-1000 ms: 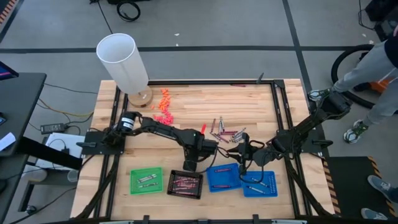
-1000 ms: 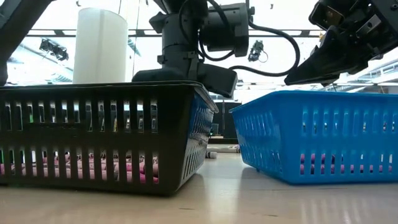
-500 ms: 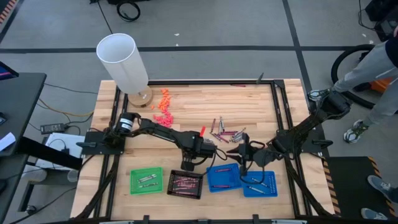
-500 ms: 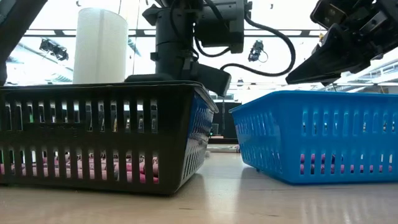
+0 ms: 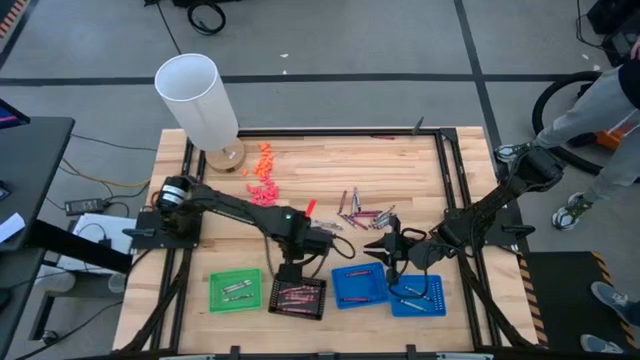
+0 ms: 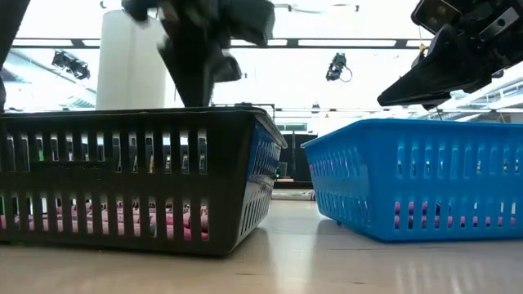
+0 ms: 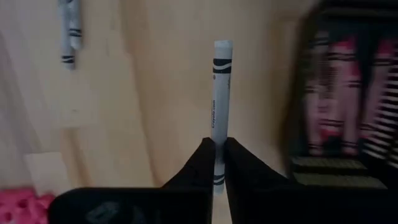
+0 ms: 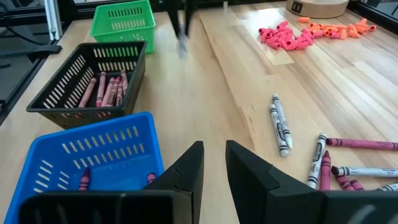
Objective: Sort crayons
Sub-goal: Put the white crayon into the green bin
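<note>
Fingers of the left gripper have just snapped shut on a grey crayon, now lifted near the black tray. Right gripper waits, fingers narrow and empty.

A paper-wrapped crayon over the pale, smooth-planked wooden table; slotted plastic baskets in black, blue and green; matt dark fingers.

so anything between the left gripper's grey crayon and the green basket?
Nothing visible. The left gripper is shut on the grey crayon above bare table beside the black basket; the green basket sits just past it, open-topped.
</note>
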Controlling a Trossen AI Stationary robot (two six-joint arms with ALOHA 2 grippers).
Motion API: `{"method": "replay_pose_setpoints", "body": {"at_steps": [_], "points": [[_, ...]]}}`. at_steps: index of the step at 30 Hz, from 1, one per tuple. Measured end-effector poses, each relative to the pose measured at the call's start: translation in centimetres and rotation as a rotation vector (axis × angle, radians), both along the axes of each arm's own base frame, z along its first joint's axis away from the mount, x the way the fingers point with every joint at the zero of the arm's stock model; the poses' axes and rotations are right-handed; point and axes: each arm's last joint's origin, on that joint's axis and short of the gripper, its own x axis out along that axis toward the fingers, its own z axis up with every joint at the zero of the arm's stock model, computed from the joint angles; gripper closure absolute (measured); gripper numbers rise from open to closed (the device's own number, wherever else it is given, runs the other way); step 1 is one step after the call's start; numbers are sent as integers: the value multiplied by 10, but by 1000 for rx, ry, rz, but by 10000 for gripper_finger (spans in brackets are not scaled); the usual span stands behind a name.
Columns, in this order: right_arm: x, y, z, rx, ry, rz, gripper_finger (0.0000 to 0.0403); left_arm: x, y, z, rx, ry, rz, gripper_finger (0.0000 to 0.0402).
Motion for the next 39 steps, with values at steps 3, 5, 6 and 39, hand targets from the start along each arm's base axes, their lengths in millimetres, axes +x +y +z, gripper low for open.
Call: {"method": "replay_pose_setpoints", "body": {"at_steps": [3, 5, 6, 39], "points": [[0, 0, 0, -2, 0, 1, 325, -13, -11, 14, -29, 1, 20, 383], [0, 0, 0, -4, 3, 1, 325, -20, -20, 21, -40, -6, 34, 383], [0, 0, 0, -3, 1, 1, 325, -23, -24, 25, -48, -13, 37, 383], [1, 6, 7, 47, -72, 14, 325, -136, -140, 20, 298, -47, 101, 383]]}}
